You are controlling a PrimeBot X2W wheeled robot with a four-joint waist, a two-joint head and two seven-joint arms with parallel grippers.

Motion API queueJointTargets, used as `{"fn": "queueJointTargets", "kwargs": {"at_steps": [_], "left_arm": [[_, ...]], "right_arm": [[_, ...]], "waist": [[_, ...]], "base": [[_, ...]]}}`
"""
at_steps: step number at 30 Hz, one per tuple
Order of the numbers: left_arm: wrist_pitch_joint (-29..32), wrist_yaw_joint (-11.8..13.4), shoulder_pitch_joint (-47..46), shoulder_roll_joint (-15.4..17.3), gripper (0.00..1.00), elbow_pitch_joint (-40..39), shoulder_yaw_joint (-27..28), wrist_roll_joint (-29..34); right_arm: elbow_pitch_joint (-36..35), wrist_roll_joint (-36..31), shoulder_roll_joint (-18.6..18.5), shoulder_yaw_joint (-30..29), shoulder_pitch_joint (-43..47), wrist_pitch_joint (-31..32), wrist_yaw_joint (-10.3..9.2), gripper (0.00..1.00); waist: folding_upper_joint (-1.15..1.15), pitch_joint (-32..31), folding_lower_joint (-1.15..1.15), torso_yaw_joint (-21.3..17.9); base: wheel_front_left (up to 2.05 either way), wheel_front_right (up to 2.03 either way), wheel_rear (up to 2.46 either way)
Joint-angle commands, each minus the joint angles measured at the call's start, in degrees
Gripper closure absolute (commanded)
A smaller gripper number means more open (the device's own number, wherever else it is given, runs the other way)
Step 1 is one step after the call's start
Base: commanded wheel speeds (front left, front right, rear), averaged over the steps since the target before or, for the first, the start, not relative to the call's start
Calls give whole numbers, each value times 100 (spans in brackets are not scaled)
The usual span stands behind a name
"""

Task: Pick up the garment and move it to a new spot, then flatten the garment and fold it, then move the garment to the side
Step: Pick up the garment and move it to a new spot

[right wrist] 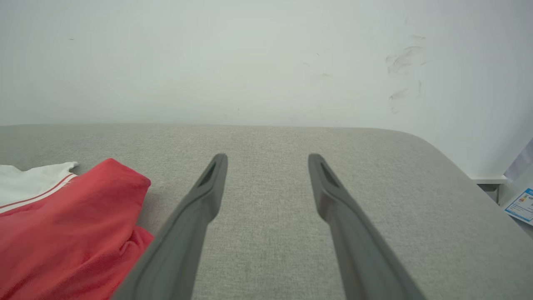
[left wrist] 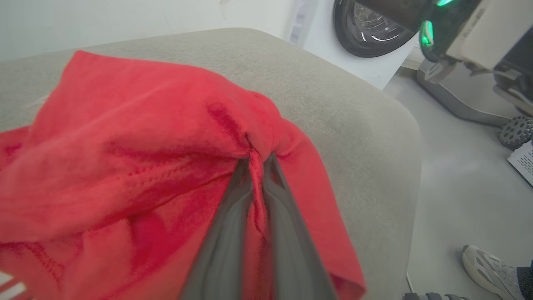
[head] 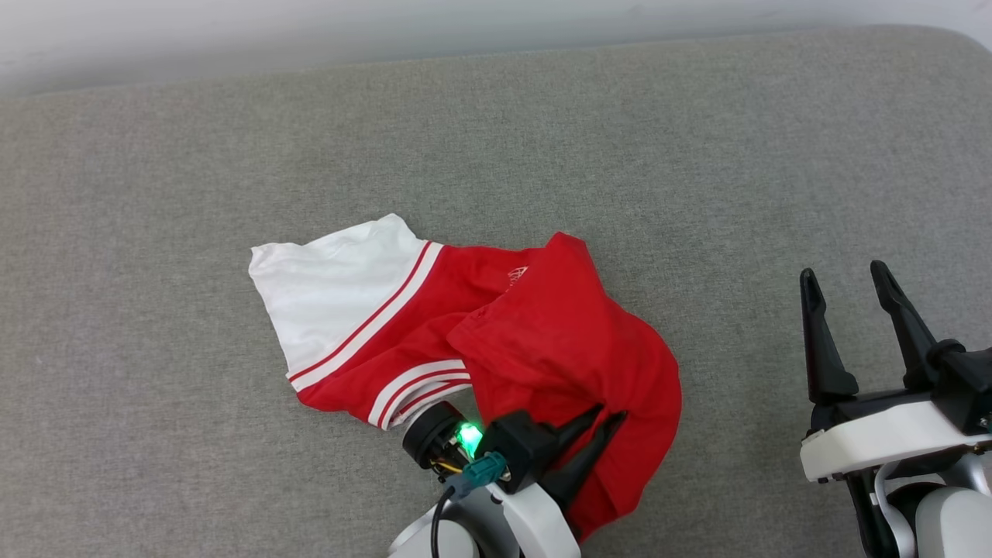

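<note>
Head view shows the red jersey-style T-shirt (head: 535, 333), with white short sleeves and red-white striped trim, lying crumpled in the middle of the frame on the grey woven upholstered surface (head: 232, 155). One white sleeve is spread toward the upper left of the heap, and the red body is bunched toward the lower right. No lettering can be read.

The T-shirt is held by the left gripper (head: 608, 416) at the lower centre of the frame. In the left wrist view a thin ridge of red cloth is seen pinched between the two dark fingers, which are almost closed on it. The right gripper (head: 843, 271) is found at the lower right, well apart from the cloth, with its jaws spread wide and nothing between them.

The picking up is judged to be the step in hand; nothing is flattened or folded yet.

Some risks can be expected. Only a small pinch is held, so the cloth may slip out when it is raised, because most of its weight rests on the surface. Carried by one point, it would hang as a bundle, and flattening would be made harder. In the left wrist view the rounded edge of the surface is near, with the white washing machine (left wrist: 374, 62) and a person's pale shoe (left wrist: 487, 266) beyond it. If it is moved too far that way, the T-shirt could slide off to the floor.
</note>
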Motion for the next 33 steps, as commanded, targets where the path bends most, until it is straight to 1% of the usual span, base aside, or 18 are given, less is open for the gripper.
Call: {"fn": "queueJointTargets", "kwargs": {"at_steps": [1,2,3,4,8,12,20,27,28,33], "left_arm": [[-83,-11,-92,11,100,155,-101,-9],[-116,-16,-118,-4,73,242,-157,-46],[-150,-19,-135,-17,19,307,-218,-81],[-227,-22,-182,-26,0,344,-271,-86],[-513,-16,-271,-51,0,387,-261,-136],[-698,132,-237,-76,0,246,-55,-202],[-820,600,-63,71,0,140,565,-319],[-855,1063,258,384,0,148,1341,-478],[-855,1063,258,384,0,148,1341,-478],[-862,1294,621,604,0,95,1911,-561]], "right_arm": [[27,-31,4,-16,-52,-38,-4,0],[40,-39,5,-27,-43,-41,-4,0],[54,-34,4,-28,-27,-34,-4,0],[80,-32,4,-34,-6,-24,-4,0],[140,-22,5,-19,67,-10,-4,0],[218,-6,4,8,163,29,-4,0],[209,10,4,6,385,143,-4,0],[195,89,4,20,580,202,-4,0],[195,89,4,20,580,202,-4,0],[230,168,3,12,734,216,-4,0]], "waist": [[0,15,-1,-18],[0,-12,-1,-5],[0,-49,-1,8],[0,-102,-1,24],[0,-369,-1,111],[0,-685,-1,184],[0,-1081,-1,411],[0,-1334,-1,549],[0,-1334,-1,549],[0,-1507,-1,573]], "base": [[0,0,0],[0,0,0],[0,0,0],[0,0,0],[0,0,0],[0,0,0],[0,0,0],[0,0,0],[0,0,0],[0,0,0]]}}
